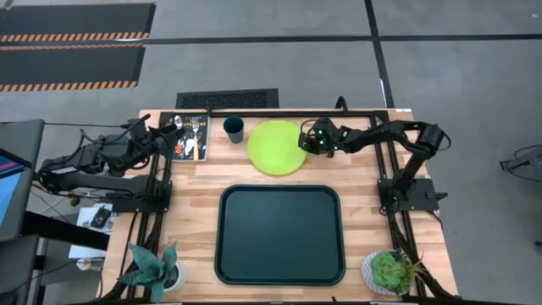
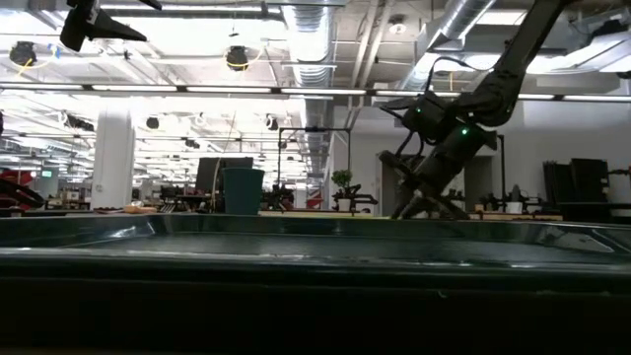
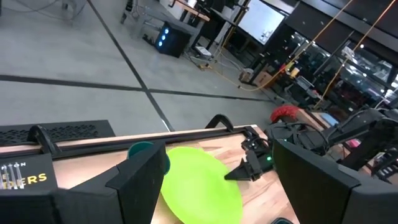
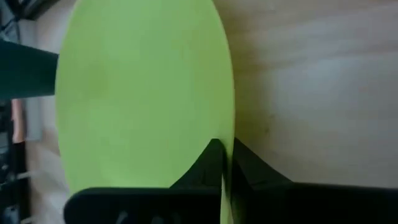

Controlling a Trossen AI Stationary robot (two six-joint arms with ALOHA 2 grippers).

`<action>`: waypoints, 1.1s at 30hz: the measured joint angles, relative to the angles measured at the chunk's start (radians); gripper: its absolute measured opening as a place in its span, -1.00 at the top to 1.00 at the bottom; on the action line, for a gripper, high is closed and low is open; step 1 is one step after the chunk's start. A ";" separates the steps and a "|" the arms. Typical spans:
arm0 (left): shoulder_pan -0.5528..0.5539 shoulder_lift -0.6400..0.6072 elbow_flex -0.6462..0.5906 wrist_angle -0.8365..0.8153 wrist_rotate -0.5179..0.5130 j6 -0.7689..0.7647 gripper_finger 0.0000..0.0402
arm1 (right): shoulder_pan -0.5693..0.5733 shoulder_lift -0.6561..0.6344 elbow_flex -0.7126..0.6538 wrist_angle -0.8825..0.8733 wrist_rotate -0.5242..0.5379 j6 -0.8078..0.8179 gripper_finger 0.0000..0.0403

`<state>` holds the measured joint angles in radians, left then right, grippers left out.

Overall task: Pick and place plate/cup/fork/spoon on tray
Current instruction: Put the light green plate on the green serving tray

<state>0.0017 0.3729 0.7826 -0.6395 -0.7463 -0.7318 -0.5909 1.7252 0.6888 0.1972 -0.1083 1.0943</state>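
Right gripper (image 1: 308, 141) at right edge of lime-green plate (image 1: 276, 146); right wrist view shows fingers pinched on plate rim (image 4: 224, 168). High view: plate on table behind empty tray (image 1: 279, 235), teal cup (image 1: 234, 129) just left of it. Fork and spoon on dark card (image 1: 193, 135) by left gripper (image 1: 172, 129). Left wrist view: its fingers spread apart.

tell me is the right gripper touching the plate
Touching. The right wrist view shows the right gripper closed on the plate's rim, one finger on each face.
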 joint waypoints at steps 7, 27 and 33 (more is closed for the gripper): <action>0.000 0.000 0.000 0.000 -0.004 0.013 -0.41 | 0.013 -0.094 -0.002 0.025 -0.055 -0.051 0.98; 0.000 0.000 0.000 0.000 -0.052 0.013 -0.41 | 0.517 -0.499 0.000 -0.198 -0.051 -0.028 0.99; 0.000 0.000 0.000 0.000 -0.055 0.013 -0.41 | 0.748 -0.381 0.000 -0.124 0.057 0.104 0.99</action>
<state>0.0014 0.3729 0.7826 -0.6399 -0.8009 -0.7185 0.1569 1.3440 0.6884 0.0732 -0.0515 1.1984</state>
